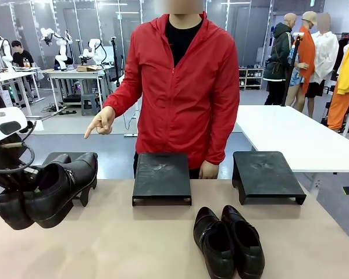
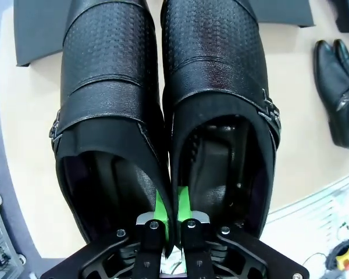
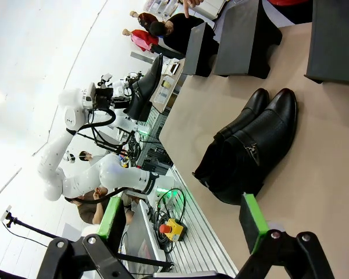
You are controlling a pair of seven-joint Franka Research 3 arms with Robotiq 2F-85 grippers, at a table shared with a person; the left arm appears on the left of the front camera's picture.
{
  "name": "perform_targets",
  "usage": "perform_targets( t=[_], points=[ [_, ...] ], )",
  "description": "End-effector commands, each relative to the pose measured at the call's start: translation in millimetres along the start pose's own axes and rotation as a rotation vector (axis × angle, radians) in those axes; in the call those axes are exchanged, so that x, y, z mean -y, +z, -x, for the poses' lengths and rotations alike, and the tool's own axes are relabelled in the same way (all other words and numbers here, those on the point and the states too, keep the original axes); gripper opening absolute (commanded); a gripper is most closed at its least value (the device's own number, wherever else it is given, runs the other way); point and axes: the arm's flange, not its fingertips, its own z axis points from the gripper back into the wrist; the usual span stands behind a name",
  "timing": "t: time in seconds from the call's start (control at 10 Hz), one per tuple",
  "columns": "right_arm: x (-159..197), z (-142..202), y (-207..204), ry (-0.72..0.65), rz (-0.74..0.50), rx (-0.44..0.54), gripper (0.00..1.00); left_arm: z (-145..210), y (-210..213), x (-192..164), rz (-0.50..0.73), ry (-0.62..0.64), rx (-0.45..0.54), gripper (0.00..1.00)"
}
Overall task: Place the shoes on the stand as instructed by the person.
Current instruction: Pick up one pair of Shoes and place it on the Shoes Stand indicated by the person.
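Front view: the left gripper (image 1: 24, 177) is shut tight on the first pair (image 1: 58, 189) of shoes and holds it up over the worktop (image 1: 116, 244). The person's hand (image 1: 100, 122) points down toward the left stand (image 1: 58, 157), just behind that gripper. No shoe sits on the middle stand (image 1: 161, 174) or the right stand (image 1: 266, 173). The second pair (image 1: 228, 241) lies on the worktop, well apart from the gripper.

Left wrist view: the green pads (image 2: 159, 206) pinch the shoes' two inner sides together.

Right wrist view: the right gripper (image 3: 180, 218) is wide open and holds nothing. The second pair (image 3: 250, 145) lies just ahead of it.

I think both pairs are left to place.
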Motion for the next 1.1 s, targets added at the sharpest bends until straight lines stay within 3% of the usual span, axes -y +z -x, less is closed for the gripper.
perform_targets(
  t=[0.0,0.1,0.4,0.5,0.6,0.7,0.8,1.0],
  points=[
    [-2,-1,1,0.005,-0.005,0.001,1.0,2,8,8,0.002,0.006,0.067,0.0],
    [-2,-1,1,0.005,-0.005,0.001,1.0,0,0,0,0.0,0.0,0.0,0.0],
    [-2,-1,1,0.005,-0.005,0.001,1.0,0,0,0,0.0,0.0,0.0,0.0],
    [-2,-1,1,0.005,-0.005,0.001,1.0,5,-7,-1,0.015,-0.013,-0.021,0.07],
    [-2,-1,1,0.005,-0.005,0.001,1.0,-18,0,-6,0.0,0.005,0.008,0.07],
    [-2,-1,1,0.005,-0.005,0.001,1.0,-40,2,-16,-0.07,-0.013,-0.036,0.07],
    [-2,-1,1,0.005,-0.005,0.001,1.0,-65,2,-25,-0.142,-0.03,0.037,0.07],
    [-2,-1,1,0.005,-0.005,0.001,1.0,-111,1,-45,-0.146,-0.058,0.083,0.07]
  ],
)
